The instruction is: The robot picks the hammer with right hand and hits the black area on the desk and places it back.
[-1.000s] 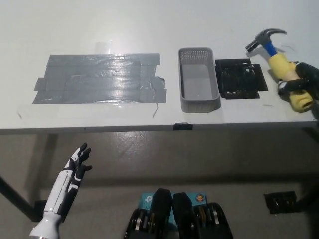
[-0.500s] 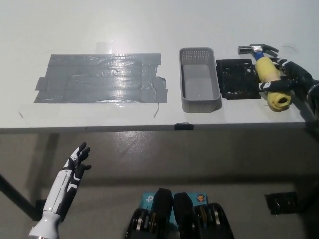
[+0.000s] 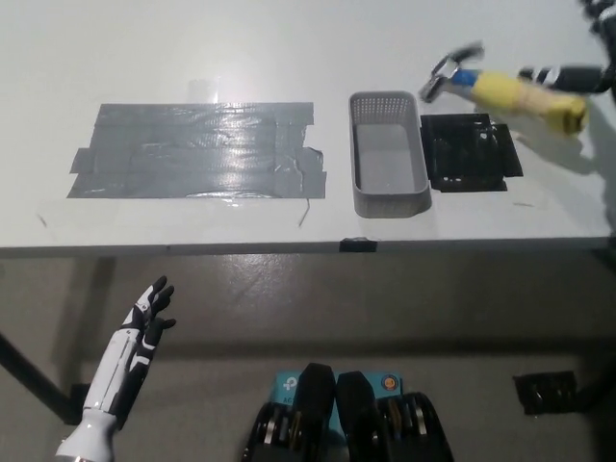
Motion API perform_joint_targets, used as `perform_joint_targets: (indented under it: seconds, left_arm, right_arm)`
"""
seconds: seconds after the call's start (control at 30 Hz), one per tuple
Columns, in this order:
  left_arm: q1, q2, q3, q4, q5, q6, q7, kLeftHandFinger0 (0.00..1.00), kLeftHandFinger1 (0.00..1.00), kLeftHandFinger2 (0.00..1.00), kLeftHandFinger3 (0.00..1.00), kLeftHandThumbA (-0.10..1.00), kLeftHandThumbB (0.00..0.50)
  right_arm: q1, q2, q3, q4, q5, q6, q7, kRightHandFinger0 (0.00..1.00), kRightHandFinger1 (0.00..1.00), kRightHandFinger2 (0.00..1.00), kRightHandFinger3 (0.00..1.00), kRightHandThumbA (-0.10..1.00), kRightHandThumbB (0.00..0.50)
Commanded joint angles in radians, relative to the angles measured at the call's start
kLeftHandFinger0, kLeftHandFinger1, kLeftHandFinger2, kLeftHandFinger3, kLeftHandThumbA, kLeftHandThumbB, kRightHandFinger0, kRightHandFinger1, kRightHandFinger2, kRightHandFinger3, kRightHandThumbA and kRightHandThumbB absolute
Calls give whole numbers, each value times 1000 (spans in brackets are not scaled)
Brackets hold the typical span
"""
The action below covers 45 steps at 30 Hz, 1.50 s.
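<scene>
Yellow-gripped claw hammer is in the air above the far right of the white tabletop, handle lying nearly level and pointing right, steel head to the left, blurred with motion. Head hangs over the strip between the grey mesh basket and the black area, slightly beyond the black patch's far edge. Right robot hand is mostly cut off at the picture's right edge; only dark fingers at the middle of the handle's far side show, so it has hold of the hammer.

Left robot hand rests low at picture left, below the tabletop edge, fingers spread, holding nothing.

Large grey tape patch lies on the left of the tabletop, well apart from the work.

Step in hand, by judgement: the striking phase, hammer lifted between blows or after one. Next move calls for either another downward swing with the head landing squarely on the black area, clear of the basket wall just beside it, or lowering the hammer flat to the tabletop and letting go.

Against 0.5 s ago: hammer then lay low across the black patch's right side, head at its far edge; now it is raised and swung to horizontal. Left robot hand unchanged.
</scene>
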<state>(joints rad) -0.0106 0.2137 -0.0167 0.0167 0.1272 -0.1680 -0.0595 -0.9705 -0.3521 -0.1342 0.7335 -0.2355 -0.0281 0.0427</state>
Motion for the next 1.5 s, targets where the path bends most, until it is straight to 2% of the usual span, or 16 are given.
perform_joint_targets:
  seconds: [0.0, 0.37, 0.43, 0.53, 0.67, 0.77, 0.8, 0.87, 0.9, 0.93, 1.03, 1.13, 1.27, 1.3, 1.43, 1.47]
  left_arm:
    - [-22, 18, 11, -23, -5, -32, -3, 892, 1000, 1000, 1000, 1000, 73]
    - [-29, 15, 15, -18, -2, -40, 4, 900, 1000, 1000, 1000, 1000, 77]
    - [-37, 16, 14, -19, 0, -41, 4, 899, 1000, 1000, 1000, 1000, 67]
    - [-59, 15, 13, -14, 3, -38, 5, 905, 1000, 1000, 1000, 1000, 78]
    - [-97, 6, 10, 3, 1, -49, 8, 959, 1000, 1000, 1000, 1000, 75]
    - [-122, 5, 6, 11, 1, -44, 3, 1000, 1000, 1000, 1000, 1000, 117]
    - [-131, 7, 4, 13, 1, -37, 0, 1000, 1000, 1000, 1000, 1000, 153]
    - [-146, 6, 3, 21, -10, -41, -7, 1000, 1000, 1000, 1000, 1000, 168]
    - [-147, 6, 3, 21, -14, -43, -8, 1000, 1000, 1000, 1000, 1000, 165]
    - [-146, 7, 1, 21, -12, -46, -9, 1000, 1000, 1000, 1000, 1000, 176]
    - [-152, 1, -9, 33, -14, -61, -14, 1000, 1000, 1000, 1000, 1000, 162]
    - [-142, 4, -10, 41, -17, -69, -16, 1000, 1000, 1000, 1000, 1000, 168]
    - [-121, 3, -14, 38, -20, -74, -22, 1000, 1000, 1000, 1000, 1000, 168]
    - [-113, 1, -15, 37, -22, -73, -24, 1000, 1000, 1000, 1000, 1000, 173]
    - [-80, 1, -25, 40, -8, -99, -19, 1000, 1000, 1000, 1000, 1000, 148]
    - [-68, -1, -27, 37, -12, -102, -20, 1000, 1000, 1000, 1000, 1000, 146]
  right_arm:
    - [-51, -75, -94, -340, -49, -26, -217, 1000, 1000, 1000, 1000, 1000, 348]
    - [24, -74, -159, -769, -43, 95, -164, 1000, 1000, 1000, 1000, 1000, 320]
    - [44, -54, -179, -914, 32, 115, -128, 1000, 1000, 1000, 1000, 1000, 367]
    - [108, -22, -159, -1134, 2, 99, -119, 1000, 1000, 1000, 1000, 1000, 338]
    - [221, 50, -102, -1396, 61, 111, -83, 1000, 1000, 1000, 1000, 1000, 358]
    - [386, 123, -4, -1508, 9, -18, -69, 1000, 1000, 1000, 1000, 1000, 264]
    - [451, 158, 44, -1509, -80, -89, -69, 1000, 1000, 1000, 1000, 1000, 219]
    - [527, 181, 88, -1483, -129, -176, -79, 1000, 1000, 1000, 1000, 1000, 175]
    - [549, 188, 100, -1476, -139, -197, -82, 1000, 1000, 1000, 1000, 1000, 174]
    - [618, 196, 135, -1433, -148, -244, -84, 1000, 1000, 1000, 1000, 1000, 226]
    - [758, 228, 190, -1362, -147, -178, -74, 1000, 1000, 1000, 1000, 1000, 290]
    - [852, 257, 221, -1142, -99, -255, -123, 1000, 1000, 1000, 1000, 1000, 213]
    - [880, 288, 198, -934, -27, -279, -143, 1000, 1000, 1000, 1000, 1000, 233]
    - [880, 287, 183, -840, 0, -290, -141, 1000, 1000, 1000, 1000, 1000, 175]
    - [899, 295, 164, -711, 57, -301, -127, 1000, 1000, 1000, 1000, 1000, 132]
    - [903, 297, 161, -684, 101, -296, -104, 1000, 1000, 1000, 1000, 1000, 151]
